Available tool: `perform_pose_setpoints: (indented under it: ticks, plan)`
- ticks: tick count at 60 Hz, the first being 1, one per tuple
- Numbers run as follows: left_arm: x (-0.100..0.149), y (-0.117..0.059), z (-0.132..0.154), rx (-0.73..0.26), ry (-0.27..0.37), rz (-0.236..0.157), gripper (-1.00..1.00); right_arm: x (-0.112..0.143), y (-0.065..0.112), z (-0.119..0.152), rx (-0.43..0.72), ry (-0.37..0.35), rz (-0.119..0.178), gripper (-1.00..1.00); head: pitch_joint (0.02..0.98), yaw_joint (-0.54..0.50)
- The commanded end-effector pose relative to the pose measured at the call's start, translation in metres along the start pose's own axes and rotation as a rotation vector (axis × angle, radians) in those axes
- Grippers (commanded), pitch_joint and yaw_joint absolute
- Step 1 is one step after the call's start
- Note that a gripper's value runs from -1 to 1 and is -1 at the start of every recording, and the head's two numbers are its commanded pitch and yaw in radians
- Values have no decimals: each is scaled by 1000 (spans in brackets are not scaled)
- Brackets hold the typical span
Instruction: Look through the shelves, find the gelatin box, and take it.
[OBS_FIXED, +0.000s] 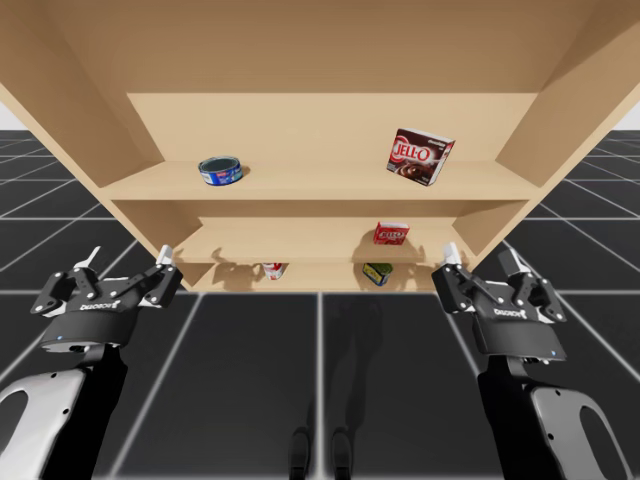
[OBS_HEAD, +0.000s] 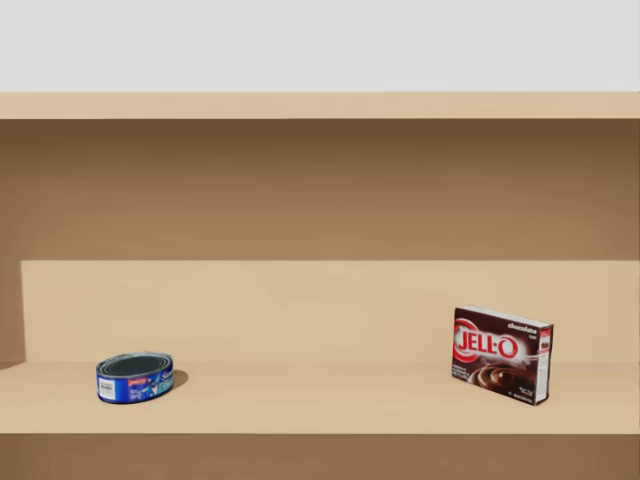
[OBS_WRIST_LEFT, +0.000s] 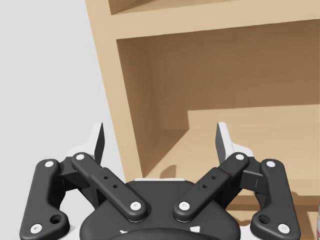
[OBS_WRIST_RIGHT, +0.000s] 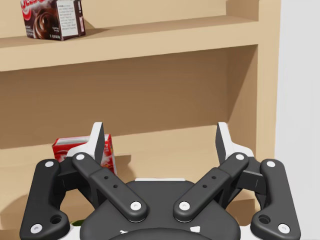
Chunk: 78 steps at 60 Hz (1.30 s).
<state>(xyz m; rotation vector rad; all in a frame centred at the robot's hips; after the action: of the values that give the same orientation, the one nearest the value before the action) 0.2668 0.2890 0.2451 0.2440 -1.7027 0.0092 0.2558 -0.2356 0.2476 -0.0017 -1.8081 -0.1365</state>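
A dark brown box (OBS_FIXED: 421, 156) stands on the upper shelf at the right, also in the head view (OBS_HEAD: 502, 354) and high ahead of my right gripper (OBS_WRIST_RIGHT: 52, 19). A small red box (OBS_FIXED: 390, 234) sits on the middle shelf, just beyond my right gripper's left finger (OBS_WRIST_RIGHT: 65, 147). My left gripper (OBS_FIXED: 129, 256) hangs open in front of the shelf unit's left side, nothing between its fingers (OBS_WRIST_LEFT: 160, 140). My right gripper (OBS_FIXED: 487, 262) is open too, empty, facing the shelves' right part (OBS_WRIST_RIGHT: 160, 140).
A flat blue can (OBS_FIXED: 220, 170) lies on the upper shelf at the left (OBS_HEAD: 135, 377). The lowest shelf holds a red-and-white can (OBS_FIXED: 273, 270) and a green-yellow object (OBS_FIXED: 377, 273). The wooden side walls (OBS_FIXED: 560, 110) flank the shelves.
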Motion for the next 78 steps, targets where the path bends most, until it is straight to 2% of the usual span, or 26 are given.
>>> perform_pose_setpoints:
  ticks: [1,2,6,8,10,14,30,46,58,63,68,74,76,78]
  plan:
    - [0,0,0,0,0,1,-1000,2,0,3,-30,5,0,-1000,82,4]
    - [0,0,0,1,-1,1,-1000,2,1,3,-16,-1,4,-1000,84,4]
    - [0,0,0,2,-1,1,-1000,2,0,2,13,-4,-27,-1000,96,5]
    - [1,0,0,2,-1,2,-1000,2,-1,2,19,4,-23,-1000,115,5]
    - [1,0,0,4,-2,2,-1000,3,-2,2,25,7,-35,-1000,125,5]
    - [1,0,0,6,-3,3,-1000,4,-3,2,23,-2,-39,-1000,172,6]
    - [1,-1,1,0,-5,-2,-1000,4,-3,2,29,-4,-25,-1000,361,-25]
    - [1,-4,2,-14,-6,-6,-1000,4,-3,2,26,-3,-20,-1000,519,-197]
    - [0,-6,1,-22,-6,-9,-1000,5,-2,2,27,-3,-15,-1000,549,-260]
    - [0,-5,1,-20,-5,-8,-1000,5,0,3,21,7,-5,-1000,551,-264]
    - [0,-6,2,-17,-2,-6,-1000,10,0,3,7,6,-6,-1000,554,-262]
    - [-1,-6,2,-17,0,-6,-1000,16,2,6,12,-1,-22,-1000,554,-255]
    - [-1,-7,2,-18,1,-7,-1000,20,5,8,-11,12,-11,-1000,551,-252]
    - [-1,-7,2,-18,2,-6,-1000,21,7,9,-7,18,-14,-1000,550,-250]
